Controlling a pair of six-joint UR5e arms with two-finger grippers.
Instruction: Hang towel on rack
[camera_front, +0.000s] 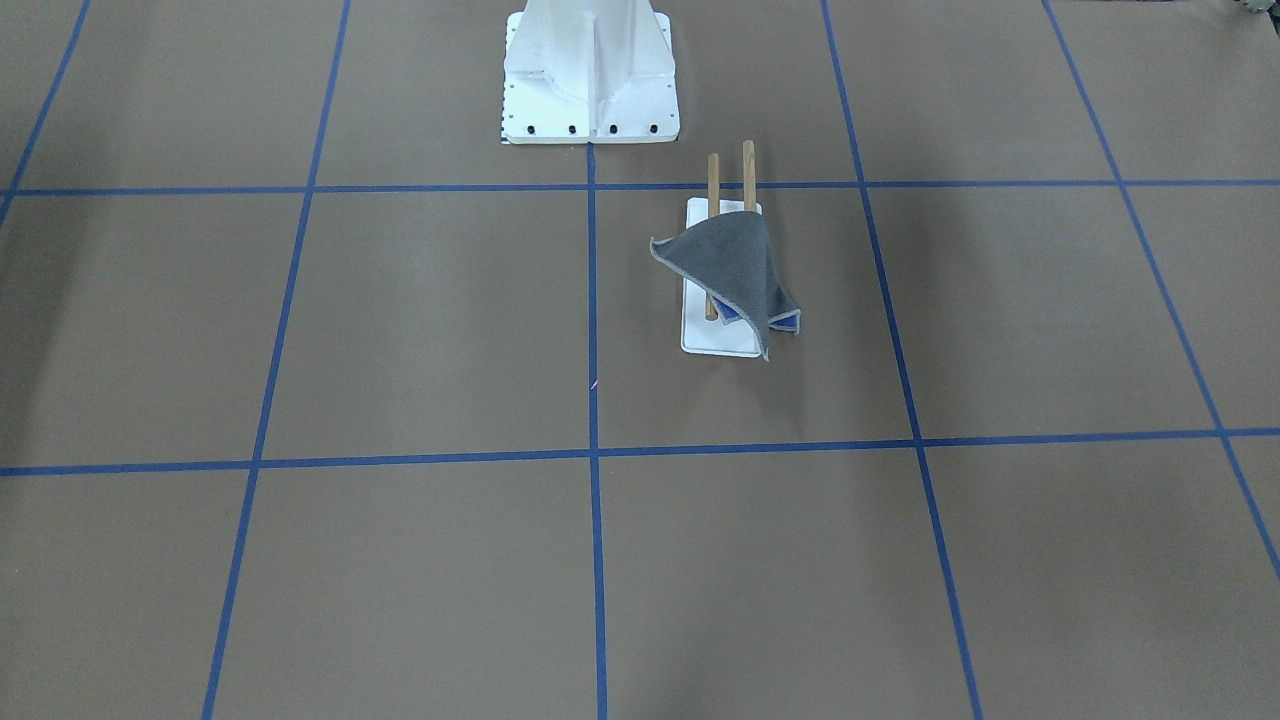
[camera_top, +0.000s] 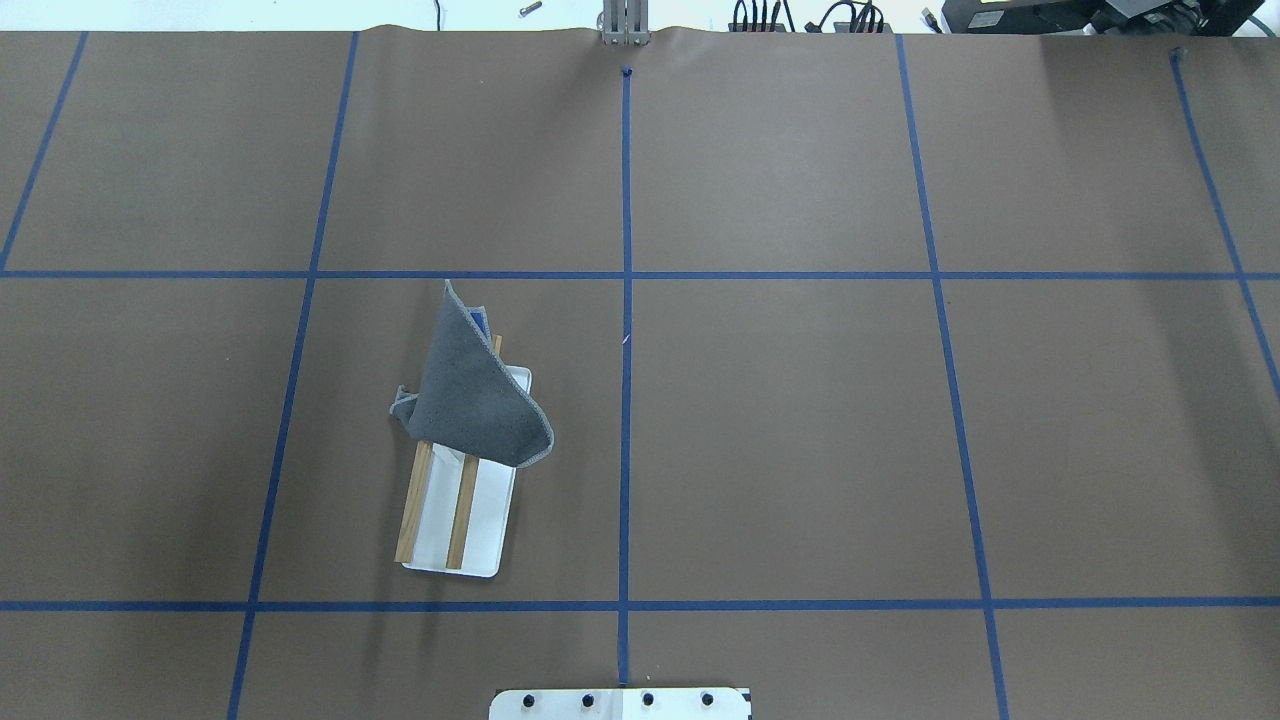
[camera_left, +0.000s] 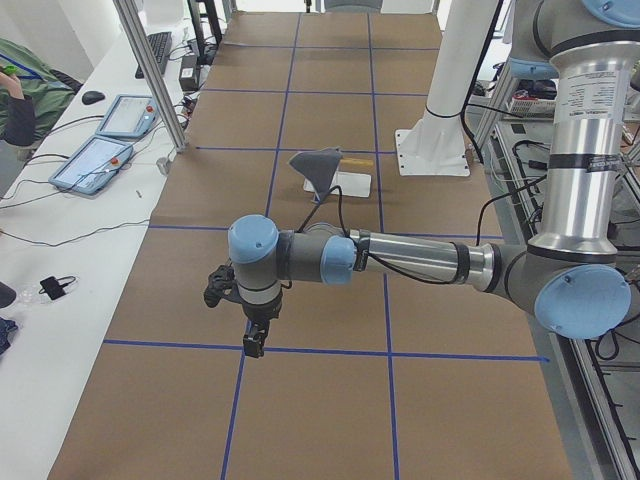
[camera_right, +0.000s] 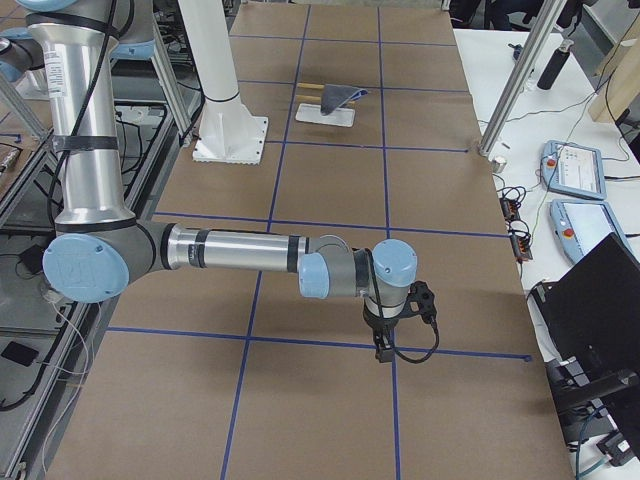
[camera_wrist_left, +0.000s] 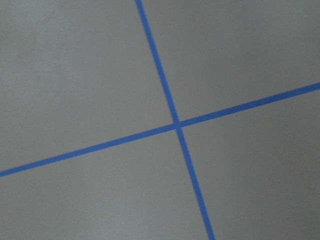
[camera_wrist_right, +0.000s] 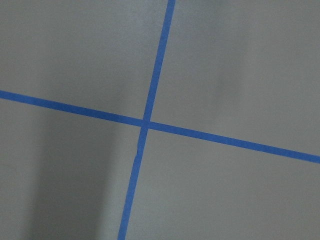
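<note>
Over rack (camera_top: 490, 520): towel (camera_top: 475, 400) draped w/ grey up (blue peeking underneath).

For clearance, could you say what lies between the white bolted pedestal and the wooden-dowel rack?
Overhead view: only brown table cover and one blue tape line separate rack and pedestal.

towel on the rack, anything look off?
Towel is over both dowels of the rack but skewed: draped diagonally, bunched at the end far from the robot, blue underside showing at a folded corner, one tip drooping toward the base plate. The rack sits slightly askew to the tape grid.
</note>
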